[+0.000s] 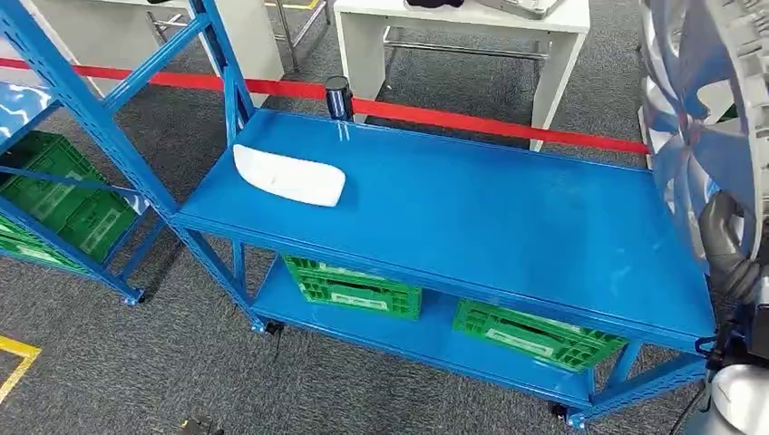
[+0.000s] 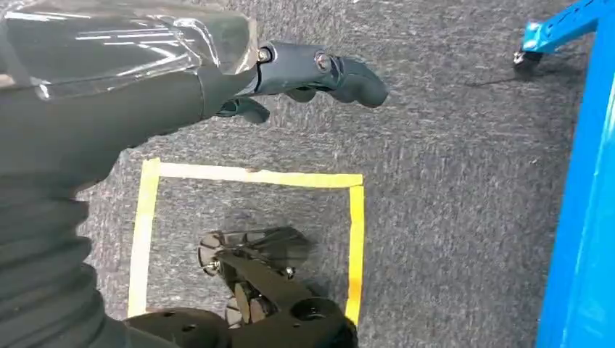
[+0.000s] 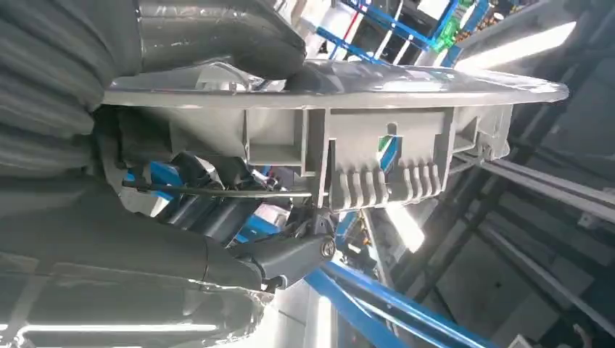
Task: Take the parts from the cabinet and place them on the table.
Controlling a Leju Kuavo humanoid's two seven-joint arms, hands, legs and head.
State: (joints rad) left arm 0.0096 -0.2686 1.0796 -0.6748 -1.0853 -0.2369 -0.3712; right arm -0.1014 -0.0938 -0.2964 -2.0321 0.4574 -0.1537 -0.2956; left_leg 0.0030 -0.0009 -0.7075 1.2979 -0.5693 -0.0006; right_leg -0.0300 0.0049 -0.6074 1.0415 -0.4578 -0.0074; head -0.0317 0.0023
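- The right hand (image 3: 217, 210) grips a silver wheel cover (image 1: 698, 118), raised beside the blue bench (image 1: 508, 227).
- A white part (image 1: 288, 175) lies on the bench's far left.
- The left hand (image 2: 304, 80) hangs over carpet, fingers apart, holding nothing.
- No readable writing.

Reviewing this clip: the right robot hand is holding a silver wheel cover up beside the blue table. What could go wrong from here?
1. The silver wheel cover is large and held up at the table's far right end by the right robot hand at one rim; it could slip or tilt in transit.
2. Set down too near that edge, it might overhang and fall.
3. The white part already lies at the other end, so it is probably not in the way. The left robot hand holds nothing and gives no support.
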